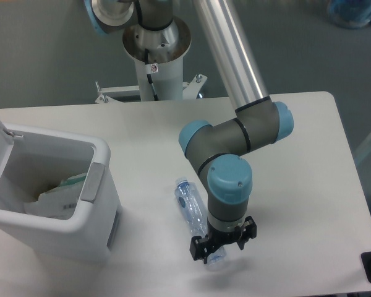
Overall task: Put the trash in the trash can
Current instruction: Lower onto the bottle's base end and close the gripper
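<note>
One clear bottle (195,213) lies flat on the table (309,185), right of the open bin (102,185) already holding a packet (59,199). Spread gripper (221,245) straddles its near end, apparently ready to grasp.

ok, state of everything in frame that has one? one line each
trash can: lid open, upright.
packet: lying inside the trash can.
bottle: lying on its side on the table, outside the trash can, lower end under the end effector.
end effector: over the bottle's lower end, fingers either side; closure not clear.
</note>
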Controlling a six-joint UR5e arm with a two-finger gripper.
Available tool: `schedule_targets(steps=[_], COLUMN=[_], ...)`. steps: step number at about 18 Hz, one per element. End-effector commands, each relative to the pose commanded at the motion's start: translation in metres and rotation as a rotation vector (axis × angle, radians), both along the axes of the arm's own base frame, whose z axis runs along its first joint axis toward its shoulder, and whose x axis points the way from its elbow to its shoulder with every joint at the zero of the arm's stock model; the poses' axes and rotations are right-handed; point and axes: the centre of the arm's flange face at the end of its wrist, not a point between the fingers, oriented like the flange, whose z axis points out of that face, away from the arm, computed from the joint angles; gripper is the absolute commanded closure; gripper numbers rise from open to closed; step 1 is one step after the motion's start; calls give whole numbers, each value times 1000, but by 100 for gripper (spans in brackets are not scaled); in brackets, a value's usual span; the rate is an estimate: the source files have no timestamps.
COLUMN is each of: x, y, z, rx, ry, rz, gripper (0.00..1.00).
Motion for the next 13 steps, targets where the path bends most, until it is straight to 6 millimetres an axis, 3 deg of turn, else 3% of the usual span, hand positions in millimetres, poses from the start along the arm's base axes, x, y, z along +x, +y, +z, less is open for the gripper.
schedule_targets(steps=[5,13], x=[1,0], y=[1,1], z=[-18,-22], rx=[-16,-20], ry=[-17,-21], rz=[-3,-5], gripper=[0,0])
